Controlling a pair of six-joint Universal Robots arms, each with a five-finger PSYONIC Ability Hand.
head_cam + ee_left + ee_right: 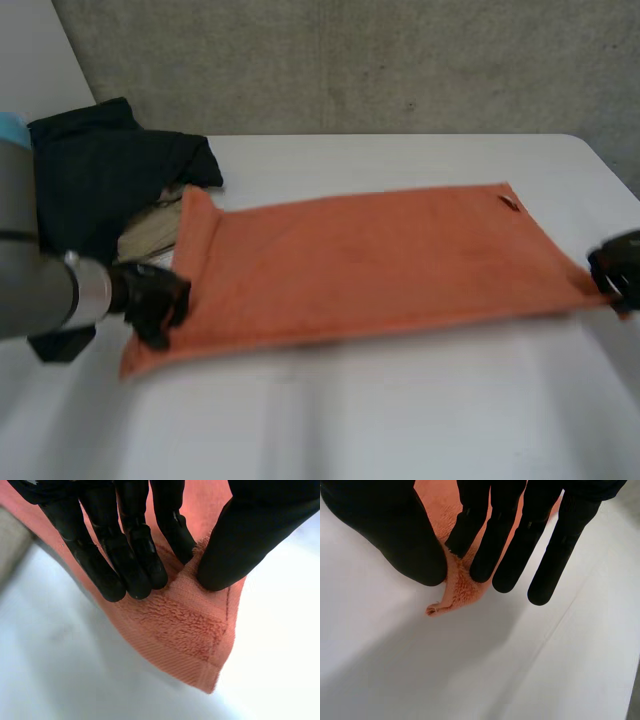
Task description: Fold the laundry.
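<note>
Orange towel lies spread on the white table, left hand pinching its near-left corner, right hand pinching its near-right corner.

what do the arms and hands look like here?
The left arm: thick grey tube, light-blue cap, silver wrist ring. Both the left robot hand and right robot hand: matte black, long segmented fingers, rounded tips, thicker thumb.

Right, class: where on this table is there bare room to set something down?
Bare table runs along the orange towel's near edge, between left hand and right hand. A narrower strip lies beyond its far edge, right of the dark clothes. Far left is crowded: dark clothes over a beige cloth.
</note>
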